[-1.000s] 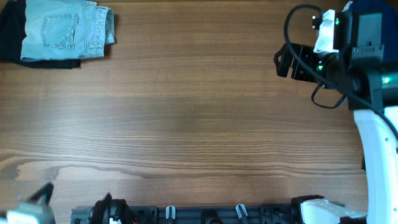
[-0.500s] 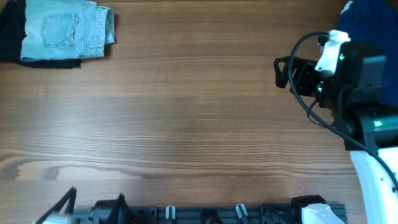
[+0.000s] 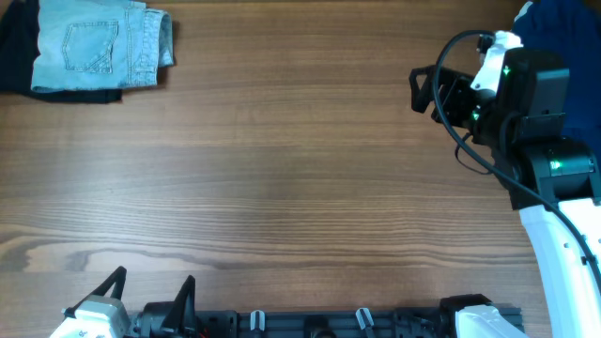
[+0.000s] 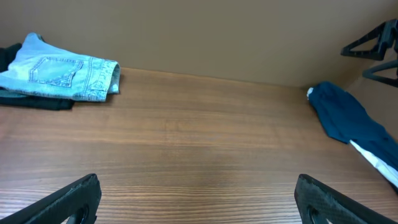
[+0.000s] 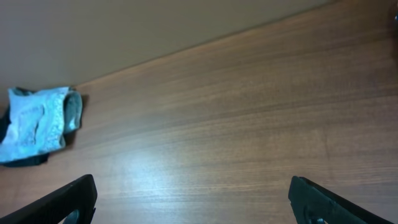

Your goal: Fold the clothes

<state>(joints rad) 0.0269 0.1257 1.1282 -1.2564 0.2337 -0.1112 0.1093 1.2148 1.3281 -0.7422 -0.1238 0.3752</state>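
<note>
Folded pale-blue denim shorts lie at the table's far left corner on a black garment. They also show in the left wrist view and the right wrist view. My left gripper is open and empty at the front left edge, fingers wide apart. My right gripper is open and empty at the right side, above bare wood, fingers wide apart.
A navy garment with a white piece under it lies at the far right corner behind the right arm, and shows in the left wrist view. The wooden table spans the middle.
The right arm has turned a little over the right side. The left gripper has come further into view at the front left edge. The shorts have not moved.
</note>
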